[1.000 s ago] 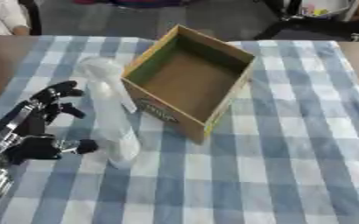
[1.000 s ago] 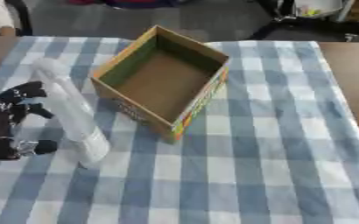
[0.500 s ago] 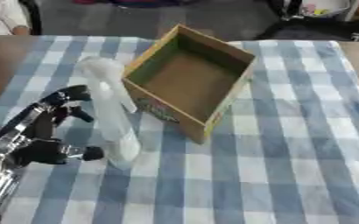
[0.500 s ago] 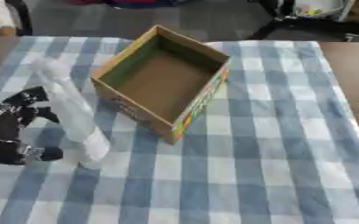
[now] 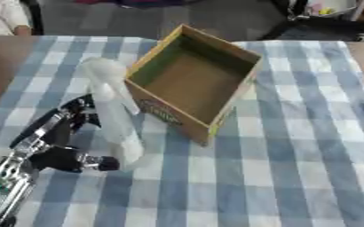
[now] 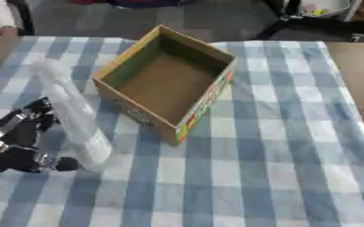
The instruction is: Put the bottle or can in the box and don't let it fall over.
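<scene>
Upright, the pale translucent bottle [image 5: 113, 117] stands beside the box [image 5: 191, 84].

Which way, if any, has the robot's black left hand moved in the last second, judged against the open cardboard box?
Yes. The left hand has moved right, toward the open cardboard box, closing in on the clear plastic bottle standing beside it.
</scene>
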### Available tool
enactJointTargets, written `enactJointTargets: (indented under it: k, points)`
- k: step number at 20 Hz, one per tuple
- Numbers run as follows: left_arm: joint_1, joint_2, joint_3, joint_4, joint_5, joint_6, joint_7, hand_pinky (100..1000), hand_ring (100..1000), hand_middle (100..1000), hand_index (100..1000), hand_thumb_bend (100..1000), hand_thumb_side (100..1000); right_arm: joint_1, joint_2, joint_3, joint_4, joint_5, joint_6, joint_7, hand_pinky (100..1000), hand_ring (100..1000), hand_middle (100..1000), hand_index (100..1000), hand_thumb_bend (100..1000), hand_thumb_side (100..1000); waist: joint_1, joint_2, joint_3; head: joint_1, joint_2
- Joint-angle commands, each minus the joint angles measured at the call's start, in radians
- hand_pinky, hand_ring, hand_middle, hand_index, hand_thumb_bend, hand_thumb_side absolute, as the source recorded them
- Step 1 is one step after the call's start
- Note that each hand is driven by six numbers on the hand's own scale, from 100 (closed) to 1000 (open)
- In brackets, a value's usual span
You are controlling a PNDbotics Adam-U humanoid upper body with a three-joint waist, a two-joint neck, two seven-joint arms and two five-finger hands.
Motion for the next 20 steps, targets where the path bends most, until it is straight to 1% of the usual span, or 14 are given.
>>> enactJointTargets:
  k: [1, 10, 16, 20]
  points:
    - [-0.014, 0.007, -0.005, -0.008, -0.013, -0.003, -0.014, 1000, 640, 796, 928, 941, 160, -0.011, -0.012, -0.002, -0.007, 0.008, 0.001, 0.002, 777, 899, 1000, 867, 100, 733, 0.002, -0.014, -0.002, 0.004, -0.01]
    - [-0.029, -0.005, -0.025, 0.011, -0.06, -0.012, -0.023, 1000, 639, 793, 918, 936, 160, -0.013, -0.009, -0.002, -0.006, 0.009, 0.002, 0.004, 777, 899, 1000, 867, 100, 735, 0.002, -0.011, -0.003, 0.01, -0.011]
    - [-0.029, -0.007, -0.029, 0.013, -0.11, -0.009, -0.003, 1000, 641, 795, 921, 941, 150, -0.014, -0.007, -0.001, -0.006, 0.009, 0.002, 0.004, 778, 899, 1000, 867, 100, 736, 0.001, -0.009, -0.001, 0.011, -0.012]
    - [-0.03, -0.01, -0.035, 0.009, -0.102, -0.013, -0.009, 1000, 643, 797, 927, 955, 155, -0.014, -0.006, -0.002, -0.006, 0.008, 0.001, 0.005, 778, 899, 1000, 867, 100, 735, -0.001, -0.009, -0.001, 0.013, -0.014]
